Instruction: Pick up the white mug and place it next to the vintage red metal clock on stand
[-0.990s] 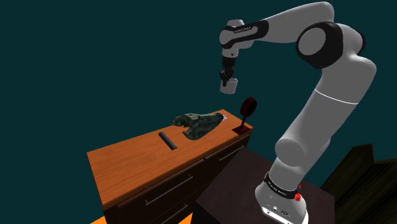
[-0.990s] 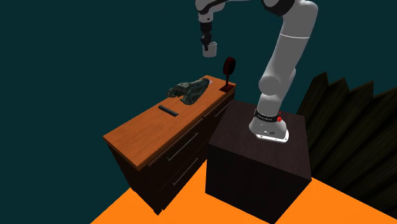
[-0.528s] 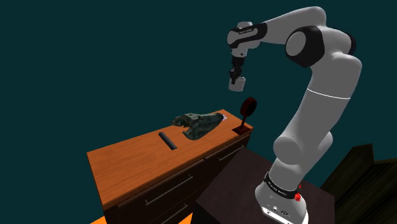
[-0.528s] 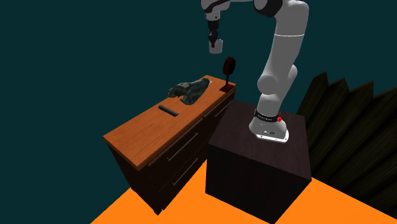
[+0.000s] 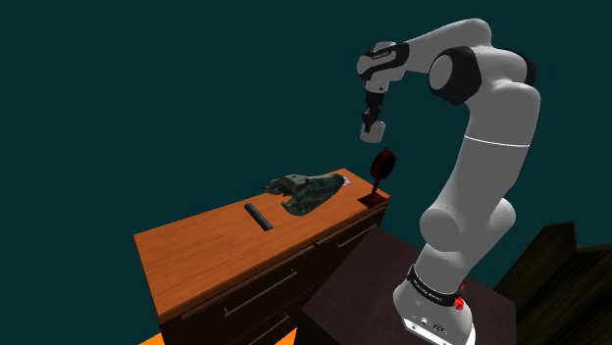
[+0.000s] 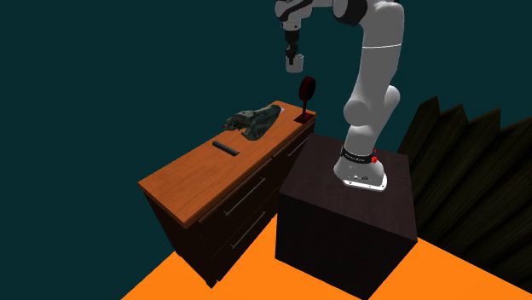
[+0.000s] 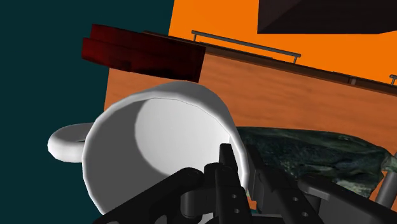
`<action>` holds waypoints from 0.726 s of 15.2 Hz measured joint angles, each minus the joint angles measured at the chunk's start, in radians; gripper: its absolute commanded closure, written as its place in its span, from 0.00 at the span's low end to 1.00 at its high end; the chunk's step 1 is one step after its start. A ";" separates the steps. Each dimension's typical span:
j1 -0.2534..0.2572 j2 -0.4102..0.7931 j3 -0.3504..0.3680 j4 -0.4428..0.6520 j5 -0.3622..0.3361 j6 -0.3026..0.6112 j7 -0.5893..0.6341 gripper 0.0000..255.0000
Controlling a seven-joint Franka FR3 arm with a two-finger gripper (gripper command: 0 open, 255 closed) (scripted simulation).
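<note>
Above the end of the wooden dresser top (image 5: 211, 240) where the red clock (image 5: 383, 167) stands, the gripper (image 5: 371, 122) hangs in open air with the white mug (image 5: 377, 131) pinched by its rim. In the wrist view one finger (image 7: 224, 163) sits inside the cup and the other outside the wall, closed on it. The mug is well clear of the clock, with free space all round it. The clock stands at the very corner of the top, close to the edges and next to the dark box (image 6: 341, 213) that carries the arm. A mottled dark green object (image 5: 307, 188) lies near the clock. Beyond it a small black bar (image 5: 259, 216) lies alone, and the far half of the top is bare wood. The floor (image 6: 170, 281) is orange and the backdrop flat teal. What the green object is cannot be made out. The arm's upper part is cut off in the second exterior view.
</note>
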 measured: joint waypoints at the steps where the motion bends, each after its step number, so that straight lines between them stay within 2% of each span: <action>1: 0.000 -0.001 0.000 -0.014 -0.001 0.012 0.000 1.00; 11: 0.000 0.025 0.002 -0.117 0.006 0.141 0.003 1.00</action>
